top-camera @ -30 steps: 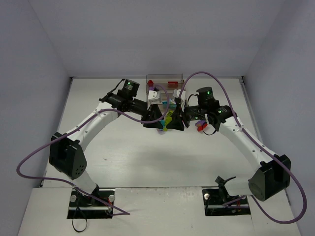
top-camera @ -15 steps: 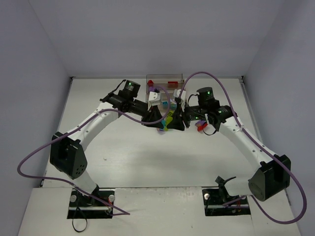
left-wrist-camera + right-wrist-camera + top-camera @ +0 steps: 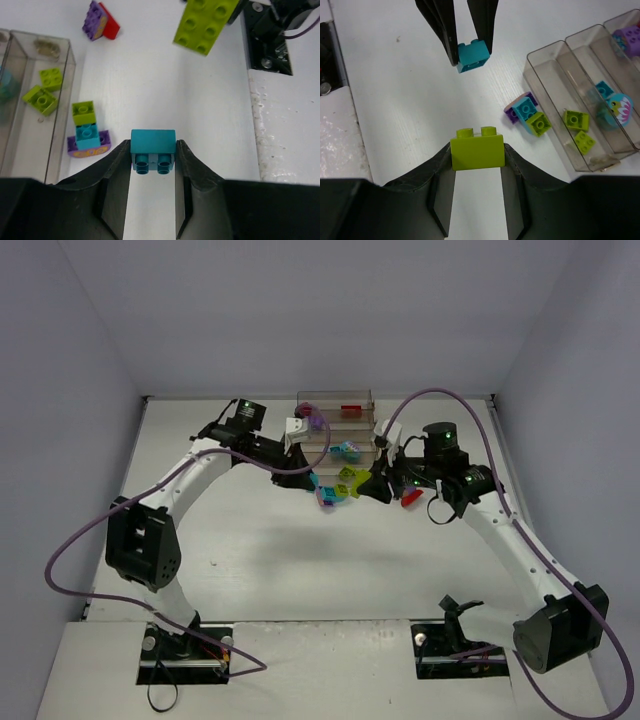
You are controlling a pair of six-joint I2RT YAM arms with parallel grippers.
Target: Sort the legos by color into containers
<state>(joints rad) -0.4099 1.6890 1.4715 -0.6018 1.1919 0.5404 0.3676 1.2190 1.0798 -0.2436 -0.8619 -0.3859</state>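
- Over the middle of the white worktop (image 3: 250, 550), just before the tiered rack of clear smoky-plastic trays (image 3: 335, 400), the left arm (image 3: 200, 465) and right arm (image 3: 510, 530) both reach forward and bend inward, so that their tips face each other with a gap between.
- The left fingers (image 3: 115, 180) are drawn in narrow on one teal two-stud plastic brick (image 3: 153, 141), held off the worktop.
- The right fingers (image 3: 515, 170) clamp one lime-green rectangular brick (image 3: 477, 152), also off the worktop and opposite the teal one.
- One stack of three bricks (image 3: 525, 112), purple, teal and lime, lies on the worktop just beside the nearest tray (image 3: 550, 80).
- One purple brick lying against a red brick (image 3: 100, 21) sits on the worktop, well apart from that stack.
- The nearest tray holds two loose lime-green bricks (image 3: 576, 120).
- The second tray (image 3: 585, 55) holds one small teal brick (image 3: 603, 90) and one rounded teal piece with a printed eye (image 3: 618, 107).
- The third tray shows a purple piece (image 3: 631, 40), cut off by the frame edge.
- The rearmost tray, seen from above, holds two red pieces (image 3: 350, 408).
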